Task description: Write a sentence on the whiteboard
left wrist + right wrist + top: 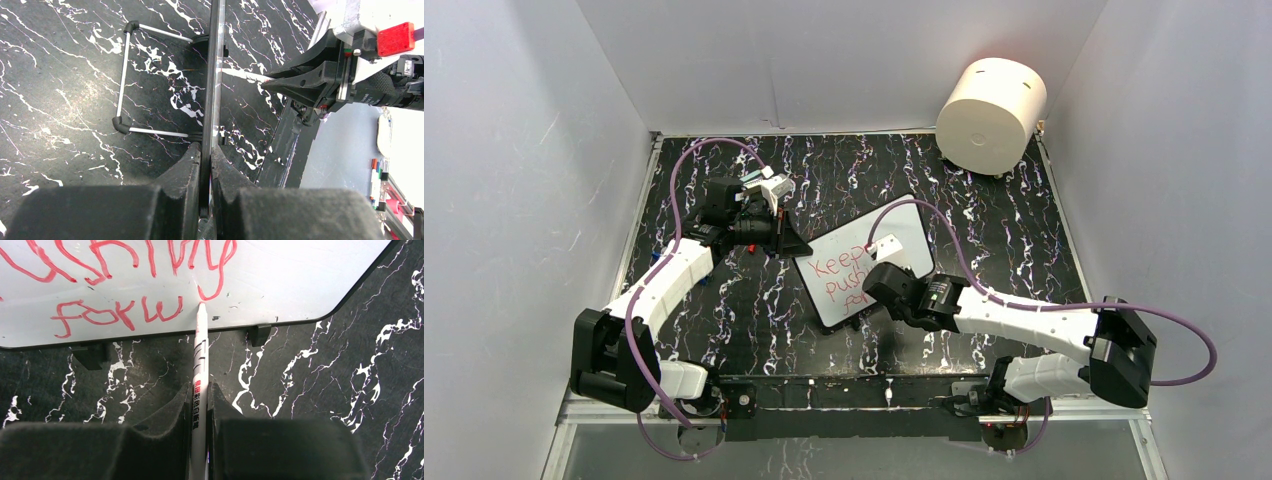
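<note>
A flat white rectangular whiteboard (856, 238) with a thin black rim and rounded corners sits skewed, well apart from the cream cylinder (990, 115) — nearer than it and to its left. Small black feet (260, 334) show under its lower edge. The red handwritten sentence (842, 282) slants across it in three lines — "Keep", "pushing", and so far only "forw".

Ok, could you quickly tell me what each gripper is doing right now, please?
Left gripper: closed on the board's edge.
Right gripper: closed on the marker.
</note>
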Controlling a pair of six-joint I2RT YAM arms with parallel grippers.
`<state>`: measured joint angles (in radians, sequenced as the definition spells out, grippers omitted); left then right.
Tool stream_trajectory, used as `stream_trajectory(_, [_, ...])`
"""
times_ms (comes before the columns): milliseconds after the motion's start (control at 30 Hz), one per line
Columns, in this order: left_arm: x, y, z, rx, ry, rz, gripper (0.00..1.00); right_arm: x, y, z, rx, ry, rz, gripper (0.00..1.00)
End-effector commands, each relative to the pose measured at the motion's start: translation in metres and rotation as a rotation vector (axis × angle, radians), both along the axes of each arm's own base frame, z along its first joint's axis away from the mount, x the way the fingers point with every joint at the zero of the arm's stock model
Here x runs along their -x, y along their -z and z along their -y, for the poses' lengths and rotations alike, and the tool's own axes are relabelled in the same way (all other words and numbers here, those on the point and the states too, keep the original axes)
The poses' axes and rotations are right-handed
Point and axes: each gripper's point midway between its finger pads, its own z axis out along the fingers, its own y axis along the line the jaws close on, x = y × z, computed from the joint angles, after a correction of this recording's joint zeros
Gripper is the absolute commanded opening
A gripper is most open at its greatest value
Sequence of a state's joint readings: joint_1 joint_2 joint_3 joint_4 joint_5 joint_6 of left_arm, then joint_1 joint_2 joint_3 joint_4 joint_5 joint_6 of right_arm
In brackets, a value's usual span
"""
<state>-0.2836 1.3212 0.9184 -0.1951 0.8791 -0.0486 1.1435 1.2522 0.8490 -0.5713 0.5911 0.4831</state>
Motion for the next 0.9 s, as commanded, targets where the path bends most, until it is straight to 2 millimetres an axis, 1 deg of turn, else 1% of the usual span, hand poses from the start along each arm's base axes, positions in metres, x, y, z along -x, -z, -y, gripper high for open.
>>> stream_trajectory(0, [-0.003, 0.037, -0.014, -0.133, -0.071, -0.072, 0.00, -0.005, 0.001, 0.000, -0.015, 0.016, 0.017, 0.00])
stream_trajectory(267, [-0.003, 0.038, -0.014, -0.133, -0.070, -0.073, 0.00, -0.011, -0.011, -0.012, -0.060, -0.019, 0.050, 0.00])
stream_trajectory(600, [-0.002, 0.038, -0.014, -0.134, -0.072, -0.074, 0.00, -0.014, -0.022, -0.015, -0.098, -0.021, 0.082, 0.00])
stream_trajectory(867, [-0.003, 0.038, -0.014, -0.136, -0.072, -0.075, 0.00, -0.011, -0.018, -0.017, -0.086, -0.040, 0.056, 0.00])
